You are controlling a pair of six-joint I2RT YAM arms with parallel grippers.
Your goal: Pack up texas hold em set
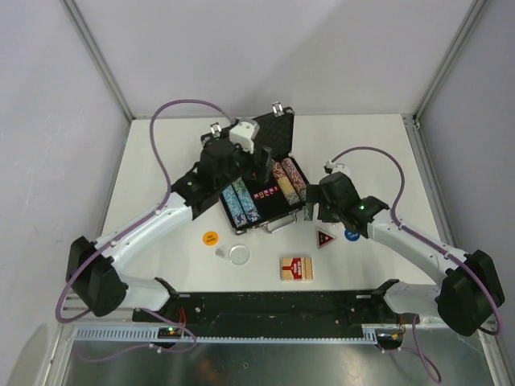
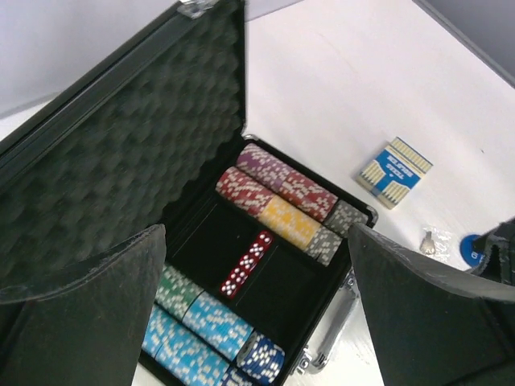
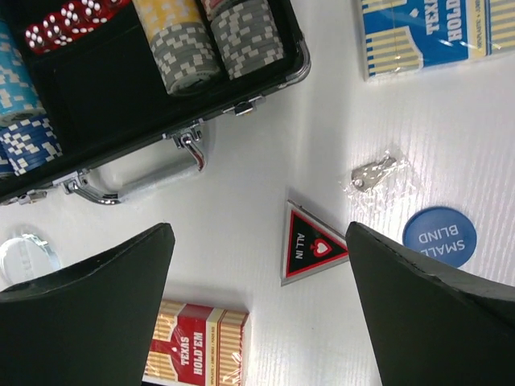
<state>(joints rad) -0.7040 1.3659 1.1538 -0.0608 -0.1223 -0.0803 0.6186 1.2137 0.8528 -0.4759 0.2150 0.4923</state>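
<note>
Clearly, "ALL IN" on triangle

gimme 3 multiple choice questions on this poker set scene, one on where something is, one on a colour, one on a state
1. Where is the red card deck relative to the briefcase?
A) inside it
B) on the table, on its handle side
C) behind it

2. What colour is the SMALL BLIND button?
A) green
B) yellow
C) blue

3. The briefcase's lid is:
A) raised open
B) shut and latched
C) detached, lying flat

Answers:
1 B, the deck lies on bare table beyond the handle.
2 C, its face is blue with white lettering.
3 A, its foam lining shows, standing up behind the chip rows.
</note>
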